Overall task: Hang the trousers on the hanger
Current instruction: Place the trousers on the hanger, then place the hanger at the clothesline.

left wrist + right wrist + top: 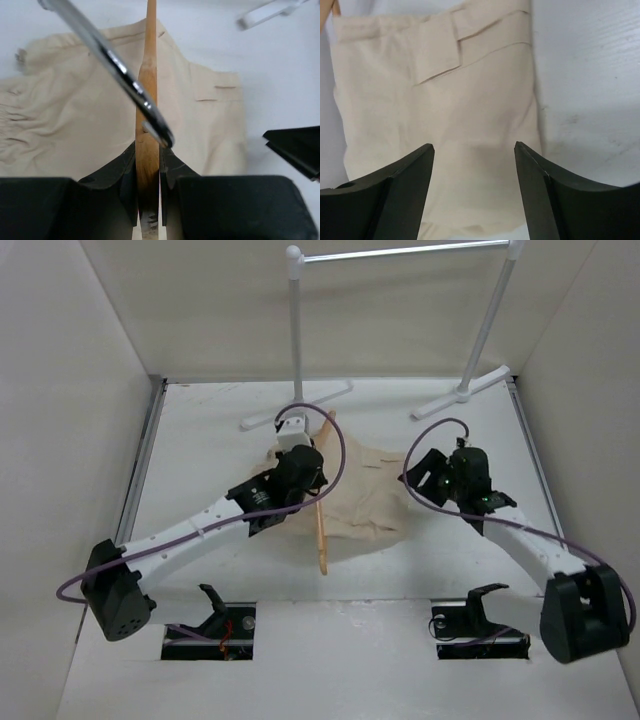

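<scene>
White table boxed in by pale walls, seen from above, with a rack standing at the far edge. The trousers lie bunched mid-table between the two arms. The hanger runs near to far across their middle, its near end sticking out onto bare table. The left gripper sits on the hanger's middle. The right gripper hovers at the right edge of the cloth.

From the left wrist, the jaws are narrow and pressed to both sides of the wooden hanger, which runs straight away from the camera. The metal hook crosses in front of it on a slant, out of focus. The trousers spread beneath to either side, creased on the left, with a pocket slit showing on the right.

From the right wrist, the jaws stand wide apart with nothing between them, above a flat stretch of cloth with a folded flap further off. Bare table shows on the right.
</scene>
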`<state>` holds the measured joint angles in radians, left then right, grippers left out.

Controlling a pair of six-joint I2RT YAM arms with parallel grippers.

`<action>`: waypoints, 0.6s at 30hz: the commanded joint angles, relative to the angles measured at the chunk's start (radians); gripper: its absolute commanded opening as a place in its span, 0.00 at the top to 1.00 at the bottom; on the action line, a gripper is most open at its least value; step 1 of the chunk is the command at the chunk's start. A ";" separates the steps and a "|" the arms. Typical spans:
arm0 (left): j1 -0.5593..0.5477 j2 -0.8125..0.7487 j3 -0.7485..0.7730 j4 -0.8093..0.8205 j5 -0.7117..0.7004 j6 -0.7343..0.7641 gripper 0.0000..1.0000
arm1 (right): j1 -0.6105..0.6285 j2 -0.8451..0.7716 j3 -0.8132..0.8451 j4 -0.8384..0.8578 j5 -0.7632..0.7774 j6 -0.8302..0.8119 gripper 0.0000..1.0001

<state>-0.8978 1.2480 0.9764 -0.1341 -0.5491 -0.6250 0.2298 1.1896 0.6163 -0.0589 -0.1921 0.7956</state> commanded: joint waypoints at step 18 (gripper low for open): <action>-0.031 0.182 0.846 -0.371 0.101 0.171 1.00 | 0.619 -0.194 0.546 -0.093 0.062 -0.111 0.21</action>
<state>-0.9276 1.4410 1.7454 -0.5201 -0.4671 -0.4667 0.8051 0.9176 1.1141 -0.1913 -0.1757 0.7021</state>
